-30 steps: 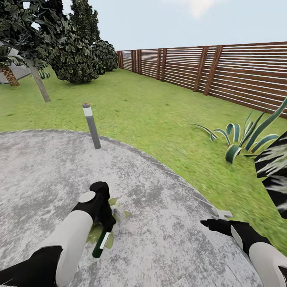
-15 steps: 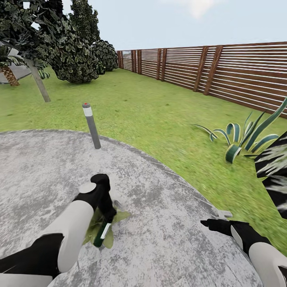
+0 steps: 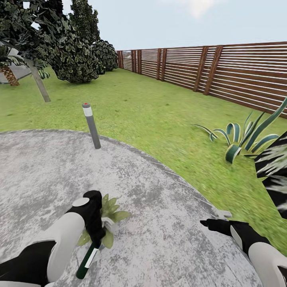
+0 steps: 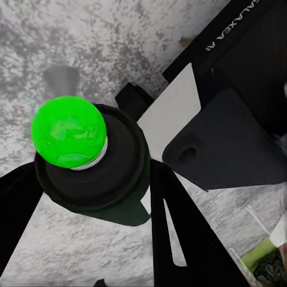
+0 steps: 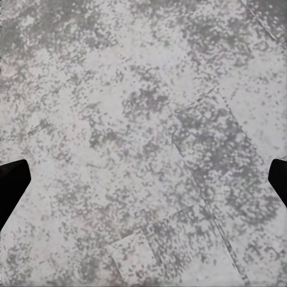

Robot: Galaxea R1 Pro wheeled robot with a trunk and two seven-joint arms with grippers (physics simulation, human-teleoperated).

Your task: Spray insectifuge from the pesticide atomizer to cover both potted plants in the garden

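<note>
The left gripper [image 3: 95,241] was clenched on the slim dark green atomizer bottle with a white label [image 3: 86,261], held tilted just beside the small green-leaved potted plant [image 3: 108,210], probably to aim spray, while the right gripper [image 3: 210,224] hung released over the grey mottled paving [image 3: 167,223].

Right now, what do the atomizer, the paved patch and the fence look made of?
Pesticide atomizer: apparently smooth dark plastic, slightly glossy, with a white label. Paved patch: mottled grey stone or concrete, matte and speckled. Fence: brown wooden slats, by colour and horizontal boards.
</note>
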